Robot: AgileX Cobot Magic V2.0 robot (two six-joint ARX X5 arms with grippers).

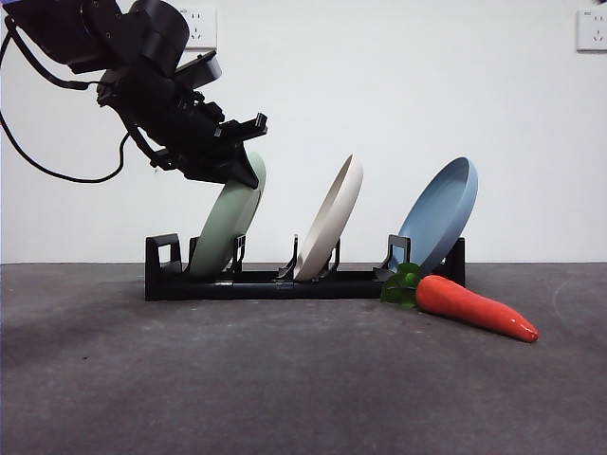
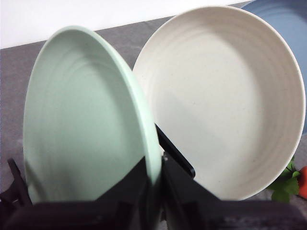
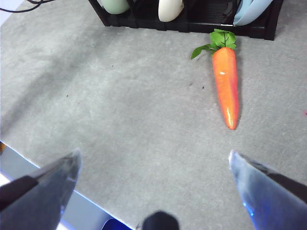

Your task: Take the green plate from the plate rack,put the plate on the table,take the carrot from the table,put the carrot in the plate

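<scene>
The green plate (image 1: 223,237) leans in the left slot of the black plate rack (image 1: 256,284). My left gripper (image 1: 251,156) comes in from the upper left and is shut on the plate's top rim. In the left wrist view its jaws (image 2: 154,165) pinch the rim of the green plate (image 2: 81,120), one on each side. The carrot (image 1: 474,308) lies on the table (image 1: 190,379) in front of the rack's right end, leaves toward the rack. My right gripper (image 3: 153,160) is open and empty above the table, well short of the carrot (image 3: 225,81).
A cream-white plate (image 1: 332,223) leans in the middle slot and a blue plate (image 1: 441,213) in the right slot. The white plate (image 2: 225,96) stands to the right of the green one. The rack (image 3: 192,19) stands across the far side of the table.
</scene>
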